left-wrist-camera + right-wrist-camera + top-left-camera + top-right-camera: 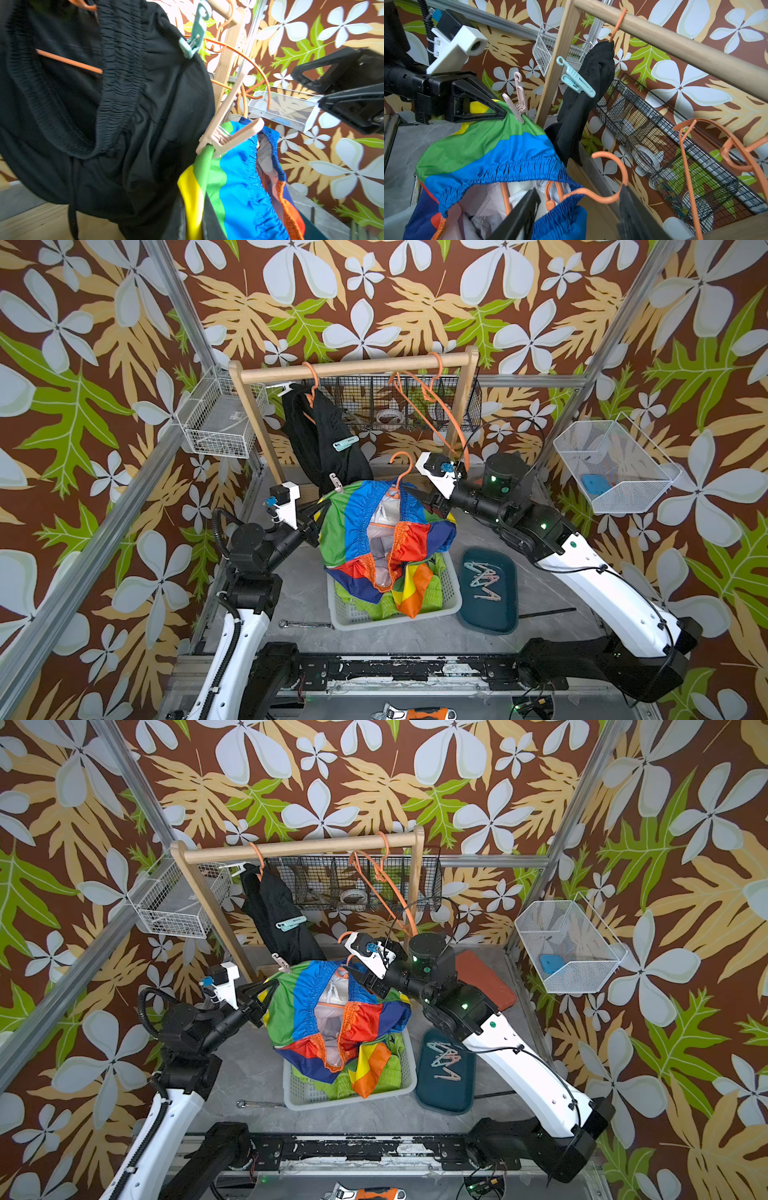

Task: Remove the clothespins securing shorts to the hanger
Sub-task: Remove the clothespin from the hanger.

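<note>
The colour-blocked shorts [374,526] [492,149] hang on an orange hanger [610,176] above the basket. A beige clothespin [336,483] [226,133] [517,106] grips their green waistband edge. My left gripper [315,514] [194,220] is shut on the shorts' yellow-green edge just below that pin. My right gripper [432,499] [577,199] is open, its fingers either side of the hanger's neck and the blue waistband. The black shorts [320,435] [104,104] hang on the rack with a mint clothespin [345,443] [575,80]. The lime green shorts [432,593] lie in the basket.
A white basket [453,601] sits under the shorts; a dark teal tray [488,614] beside it holds several loose clothespins [484,578]. The wooden rack [353,366] carries empty orange hangers [436,406]. Behind it hangs a black wire basket [399,406]. A wrench [305,624] lies on the table.
</note>
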